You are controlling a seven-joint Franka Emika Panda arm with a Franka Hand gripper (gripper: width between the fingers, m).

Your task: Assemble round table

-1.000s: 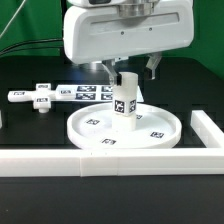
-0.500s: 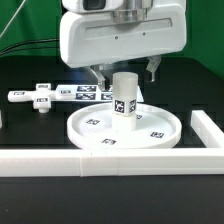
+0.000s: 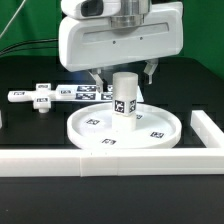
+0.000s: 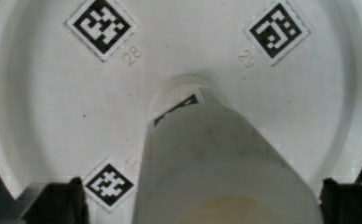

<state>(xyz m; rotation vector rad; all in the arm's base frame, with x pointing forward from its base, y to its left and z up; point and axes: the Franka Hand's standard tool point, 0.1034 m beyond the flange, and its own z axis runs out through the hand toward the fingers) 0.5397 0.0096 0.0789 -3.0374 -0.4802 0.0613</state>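
Note:
The large white round disc lies flat on the black table, with tags on its face. The short cylinder leg stands upright at its middle. My gripper hangs just above the leg's top, open, one finger on each side and neither touching it. In the wrist view the leg rises toward the camera from the disc, and my gripper straddles it with a gap on both sides. The cross-shaped base lies on the table at the exterior view's left.
The marker board lies behind the disc. A long white border bar runs along the front and another stands at the exterior view's right. A small white piece sits at the left edge.
The gripper has come down a little toward the leg's top and its fingers have spread. The leg stays upright on the disc.

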